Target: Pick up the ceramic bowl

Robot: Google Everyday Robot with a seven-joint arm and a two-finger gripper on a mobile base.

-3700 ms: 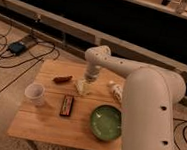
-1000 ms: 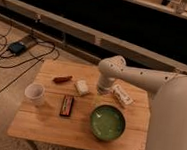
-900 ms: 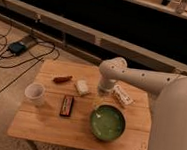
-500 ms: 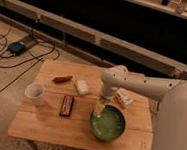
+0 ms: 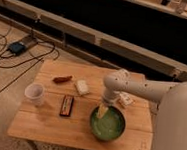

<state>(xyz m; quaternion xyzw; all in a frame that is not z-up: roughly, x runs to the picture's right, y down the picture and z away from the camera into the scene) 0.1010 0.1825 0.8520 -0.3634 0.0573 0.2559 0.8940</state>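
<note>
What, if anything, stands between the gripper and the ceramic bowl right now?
Nothing visible does. The gripper is directly at the ceramic bowl, over its far rim. The white cup, dark bar and white packet lie off to the side on the wooden table.

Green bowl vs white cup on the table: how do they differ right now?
The glossy green ceramic bowl is far wider than the small white cup. The bowl sits front right of centre; the cup sits at the left end. The gripper is at the bowl's back-left rim; the cup stands well clear of it. Both stand upright, open side up, on the wooden table.
</note>
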